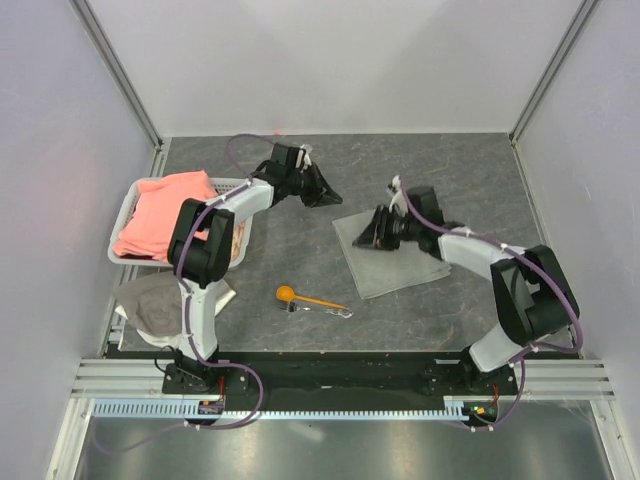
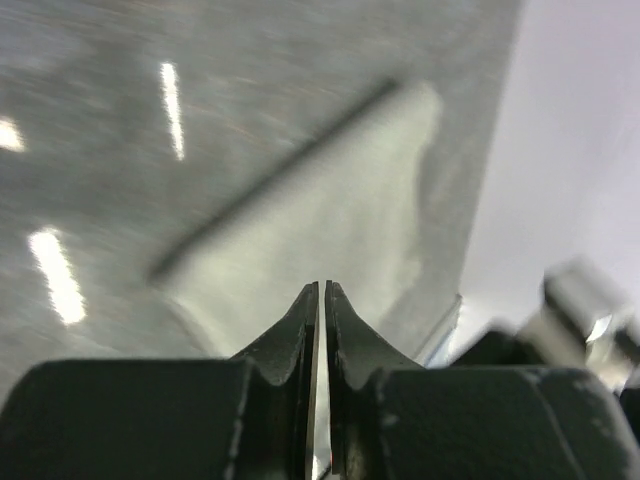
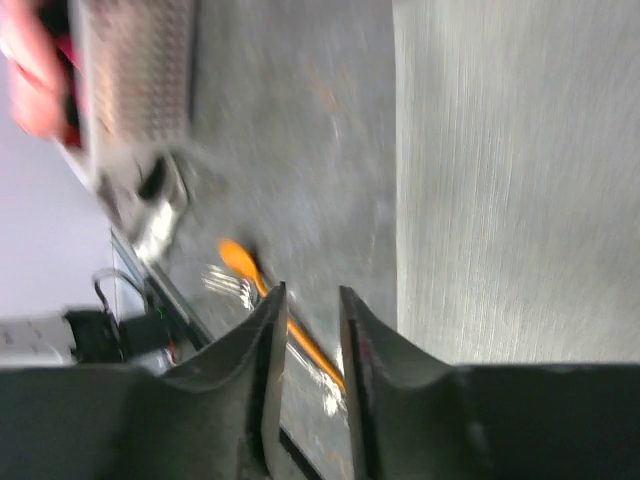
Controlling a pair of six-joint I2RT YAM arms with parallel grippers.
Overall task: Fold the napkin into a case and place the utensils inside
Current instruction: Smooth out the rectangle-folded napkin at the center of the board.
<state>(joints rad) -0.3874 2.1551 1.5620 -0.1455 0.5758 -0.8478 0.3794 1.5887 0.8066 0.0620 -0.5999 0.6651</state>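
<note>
Top external: one napkin (image 1: 402, 270), one spoon (image 1: 300, 296), apparently one fork (image 1: 343, 314).

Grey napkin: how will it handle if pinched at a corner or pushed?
Likely floppy: the napkin lies thin and flat, so a corner pinch would probably lift only that corner. Probably light; a push may wrinkle it rather than slide it.

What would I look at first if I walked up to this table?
The bright pink cloth heaped in the white basket on the left jumps out first. Next comes the orange spoon near the front middle of the dark table, with a silvery fork right beside it. A flat grey napkin lies to the right, with the right hand over its left corner.
</note>
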